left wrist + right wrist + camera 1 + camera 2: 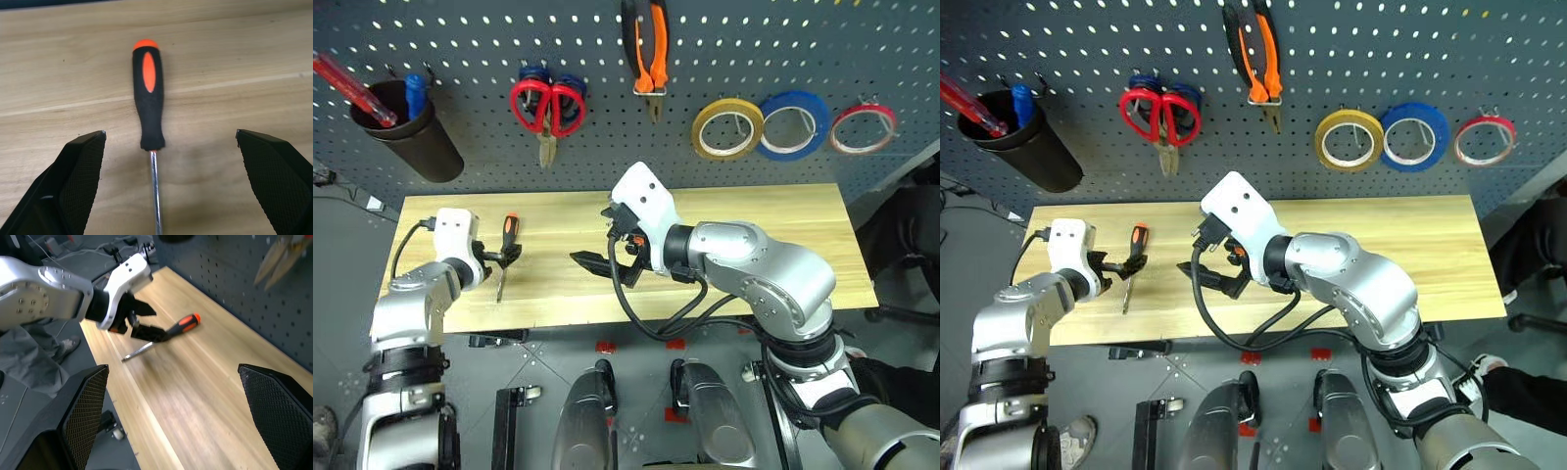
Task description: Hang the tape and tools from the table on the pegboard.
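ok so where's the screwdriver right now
The screwdriver lies flat on the table near its left end, handle toward the pegboard, with the open left claw right at it, one finger on each side.

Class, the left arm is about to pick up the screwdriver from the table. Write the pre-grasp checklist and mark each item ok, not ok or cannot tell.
1. Left gripper open: ok.
2. Screwdriver lies flat on the table, nothing on it: ok.
3. Its handle sits between the fingers: ok, roughly centred.
4. Fingers low enough to close on the handle: cannot tell.
5. Right gripper open and apart from the screwdriver: ok.
6. A free hook on the pegboard: cannot tell; scissors, pliers and yellowish-tan tape already hang there.
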`<action>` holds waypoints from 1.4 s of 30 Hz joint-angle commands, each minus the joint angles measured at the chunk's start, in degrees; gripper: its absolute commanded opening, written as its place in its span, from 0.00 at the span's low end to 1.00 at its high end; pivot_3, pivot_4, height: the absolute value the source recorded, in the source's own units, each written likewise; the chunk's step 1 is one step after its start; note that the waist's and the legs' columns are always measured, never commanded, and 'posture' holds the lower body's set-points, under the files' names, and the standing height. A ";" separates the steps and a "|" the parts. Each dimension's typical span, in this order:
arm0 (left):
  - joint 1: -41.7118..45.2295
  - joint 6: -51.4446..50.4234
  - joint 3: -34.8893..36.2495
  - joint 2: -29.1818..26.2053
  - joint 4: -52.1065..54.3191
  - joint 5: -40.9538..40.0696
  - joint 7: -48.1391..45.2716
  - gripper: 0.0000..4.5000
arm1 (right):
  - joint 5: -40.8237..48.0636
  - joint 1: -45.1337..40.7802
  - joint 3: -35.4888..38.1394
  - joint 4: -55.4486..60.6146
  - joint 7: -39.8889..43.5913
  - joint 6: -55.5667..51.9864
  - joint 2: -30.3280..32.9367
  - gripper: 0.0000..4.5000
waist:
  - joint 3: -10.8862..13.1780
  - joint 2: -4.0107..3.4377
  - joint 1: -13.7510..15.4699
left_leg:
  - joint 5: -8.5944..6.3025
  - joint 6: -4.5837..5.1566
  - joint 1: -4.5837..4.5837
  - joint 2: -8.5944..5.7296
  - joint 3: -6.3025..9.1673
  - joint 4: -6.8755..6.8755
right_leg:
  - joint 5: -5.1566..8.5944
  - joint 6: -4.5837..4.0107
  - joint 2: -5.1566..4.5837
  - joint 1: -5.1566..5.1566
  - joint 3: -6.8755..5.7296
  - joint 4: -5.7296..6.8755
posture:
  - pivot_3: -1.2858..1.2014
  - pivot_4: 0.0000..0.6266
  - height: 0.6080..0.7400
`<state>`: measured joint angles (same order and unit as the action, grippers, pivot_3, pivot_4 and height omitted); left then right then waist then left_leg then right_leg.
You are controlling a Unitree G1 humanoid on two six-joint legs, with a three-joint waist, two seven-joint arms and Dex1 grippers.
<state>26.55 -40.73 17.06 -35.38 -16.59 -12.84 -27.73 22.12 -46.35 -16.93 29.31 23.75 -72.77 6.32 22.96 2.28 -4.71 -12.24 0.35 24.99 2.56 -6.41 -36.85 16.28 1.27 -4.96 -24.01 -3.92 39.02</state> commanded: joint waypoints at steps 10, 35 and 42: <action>12.08 9.96 -5.61 -3.14 -26.01 4.46 -3.19 0.96 | 2.63 -1.63 1.19 1.86 -1.76 -3.99 -0.53 1.00 | 2.59 -0.02 -0.27 | 0.01 -0.01 0.03 0.05 -0.14 0.05 | 0.05 -0.05 0.00 -0.14 0.01 0.03 | 0.44 0.86 1.00; -11.26 17.79 0.64 -3.33 7.38 -3.33 -10.00 0.14 | 1.26 5.81 -0.93 5.50 6.22 19.54 8.83 1.00 | 1.48 0.59 -0.48 | 0.02 -0.07 0.28 0.06 -0.07 0.13 | 0.05 -0.01 -0.03 -0.25 -0.16 -0.05 | 0.43 0.49 1.00; -15.93 16.52 7.80 -5.25 24.82 -11.81 -12.37 0.14 | 1.48 6.17 -0.92 4.46 11.88 24.69 12.63 1.00 | -1.07 1.00 -0.29 | 0.02 -0.07 0.54 0.01 0.20 -0.09 | 0.03 -0.01 -0.06 -0.19 -0.41 -0.06 | 0.44 0.40 1.00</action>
<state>10.60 -24.19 21.46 -39.20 3.18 -21.68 -38.93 22.74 -39.55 -18.60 32.19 33.98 -50.31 19.01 21.89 3.29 -5.01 -12.22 0.28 25.54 2.57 -6.16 -36.95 16.31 1.27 -5.01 -24.19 -4.38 38.97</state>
